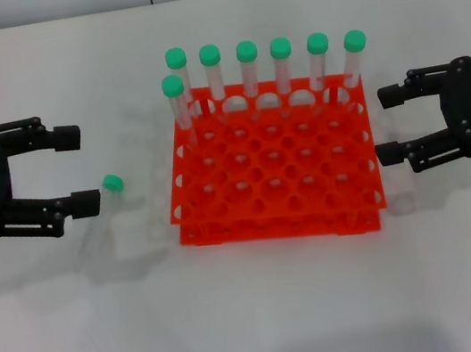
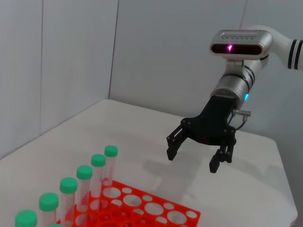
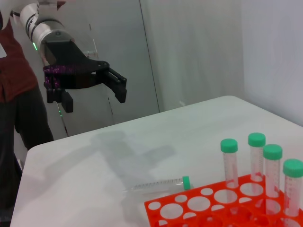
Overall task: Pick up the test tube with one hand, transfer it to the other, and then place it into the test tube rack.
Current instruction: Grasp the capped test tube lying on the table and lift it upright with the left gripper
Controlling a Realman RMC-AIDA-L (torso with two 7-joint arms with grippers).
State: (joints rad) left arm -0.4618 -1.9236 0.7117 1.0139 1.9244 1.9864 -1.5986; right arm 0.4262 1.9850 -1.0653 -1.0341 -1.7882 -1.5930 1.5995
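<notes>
Just beside the left hand (open) lies the test tube.

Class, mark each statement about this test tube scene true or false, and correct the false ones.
1. A test tube lies flat on the table beside the test tube rack. True.
2. The left gripper is shut on that tube. False: its fingers are open and apart from it; the tube lies near its lower fingertip.
3. Seven green-capped tubes stand upright in the rack. True: six in the far row, one in the next row at the left end.
4. The right gripper holds a tube. False: it is open and empty, to the right of the rack.
5. The rack is blue. False: it is orange-red.
</notes>
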